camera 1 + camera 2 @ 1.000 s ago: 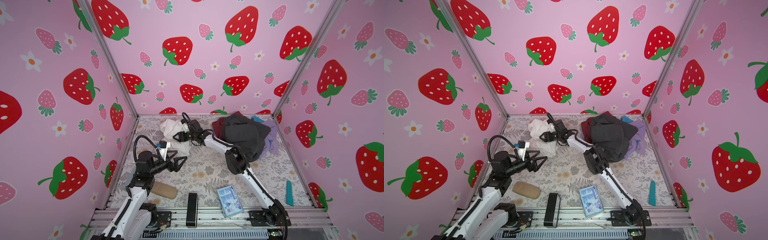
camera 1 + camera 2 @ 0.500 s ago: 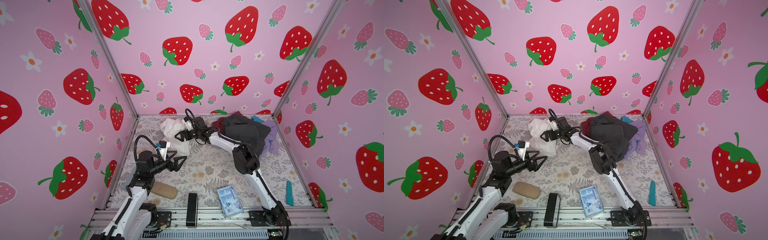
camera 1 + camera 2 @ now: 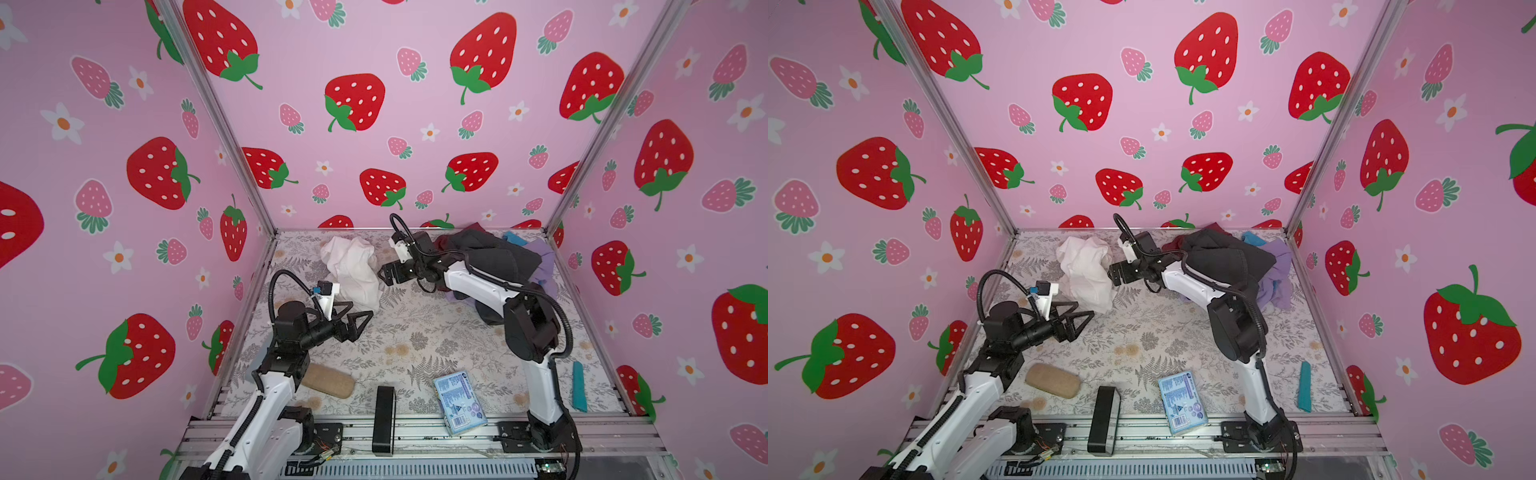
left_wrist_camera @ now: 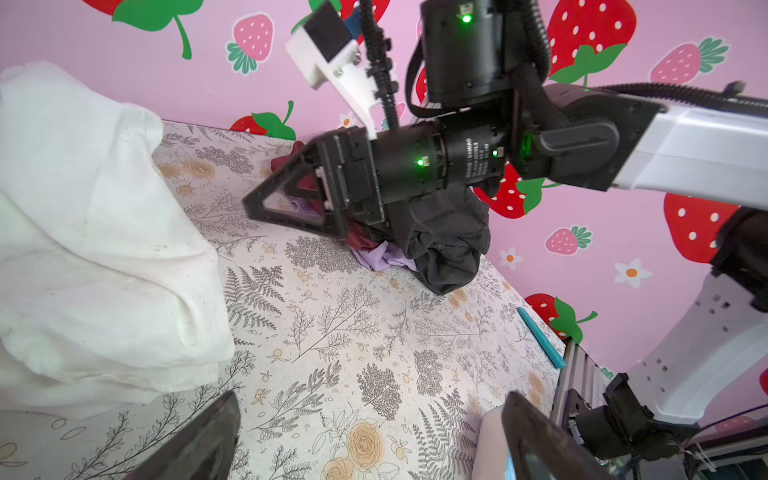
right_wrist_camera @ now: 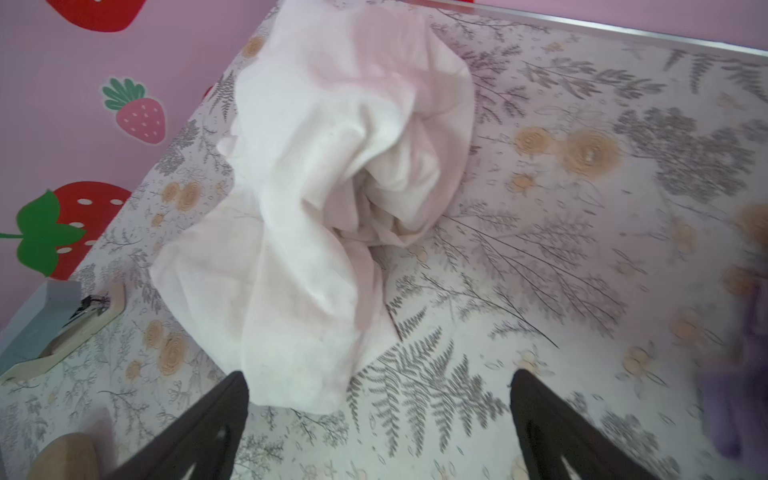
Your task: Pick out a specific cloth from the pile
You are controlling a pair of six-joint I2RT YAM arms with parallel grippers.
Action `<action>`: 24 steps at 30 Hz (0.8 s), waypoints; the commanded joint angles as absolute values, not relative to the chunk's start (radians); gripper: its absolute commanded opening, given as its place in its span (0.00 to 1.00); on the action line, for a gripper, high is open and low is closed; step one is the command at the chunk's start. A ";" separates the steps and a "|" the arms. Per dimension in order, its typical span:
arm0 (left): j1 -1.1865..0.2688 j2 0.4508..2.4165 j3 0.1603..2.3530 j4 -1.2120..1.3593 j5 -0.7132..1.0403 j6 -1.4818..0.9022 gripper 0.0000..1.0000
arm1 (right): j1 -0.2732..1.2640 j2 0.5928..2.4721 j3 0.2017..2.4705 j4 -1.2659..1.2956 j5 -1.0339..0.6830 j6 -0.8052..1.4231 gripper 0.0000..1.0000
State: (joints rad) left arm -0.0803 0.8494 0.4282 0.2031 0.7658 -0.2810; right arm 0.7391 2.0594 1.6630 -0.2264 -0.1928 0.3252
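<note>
Backing away from the cloth [image 3: 353, 268], the right gripper [image 3: 384, 276] is hanging wide apart, empty; left gripper [image 3: 359, 322] is also standing spread.

The cloth [image 4: 95, 232] lies crumpled on the counter [image 4: 340, 353]. The right end effector [image 4: 266, 203], spread wide, hovers before the pile [image 4: 440, 241].

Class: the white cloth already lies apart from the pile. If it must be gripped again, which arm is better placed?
Probably right: the right gripper hangs open right beside the white cloth; the left gripper, also open, sits nearer the front.
</note>
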 commanded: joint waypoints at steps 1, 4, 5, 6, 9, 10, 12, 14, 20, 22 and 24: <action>-0.079 0.860 0.507 0.145 0.731 -0.280 0.99 | 0.670 1.911 1.566 -0.228 -0.114 0.277 1.00; -0.080 0.861 0.565 0.016 0.553 -0.272 0.99 | 0.625 1.771 1.458 -0.200 -0.068 0.217 1.00; -0.079 0.857 0.581 -0.025 0.487 -0.262 1.00 | 0.613 1.725 1.424 -0.185 -0.052 0.196 1.00; -0.078 0.850 0.594 -0.062 0.411 -0.245 1.00 | 0.600 1.672 1.378 -0.163 -0.034 0.178 1.00; -0.078 0.815 0.586 -0.091 0.179 -0.238 1.00 | 0.553 1.534 1.265 -0.112 0.033 0.149 1.00; -0.078 0.799 0.568 -0.077 0.090 -0.245 1.00 | 0.535 1.496 1.227 -0.096 0.072 0.148 1.00; -0.077 0.772 0.529 -0.039 -0.027 -0.244 1.00 | 0.497 1.425 1.159 -0.067 0.122 0.141 1.00; -0.078 0.752 0.490 0.007 -0.108 -0.227 1.00 | 0.460 1.370 1.104 -0.048 0.145 0.134 1.00; -0.078 0.783 0.409 0.132 -0.356 -0.204 0.99 | 0.384 1.246 0.887 0.125 0.283 0.073 1.00; -0.079 0.819 0.400 0.175 -0.387 -0.184 0.98 | 0.356 1.211 0.809 0.212 0.315 0.053 1.00; -0.079 0.867 0.395 0.220 -0.404 -0.172 0.97 | 0.322 1.186 0.734 0.296 0.309 0.048 1.00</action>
State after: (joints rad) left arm -0.0795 0.8284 0.3988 0.1127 -0.2821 -0.2028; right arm 0.3519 1.2297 0.7986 0.1287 0.2432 0.0978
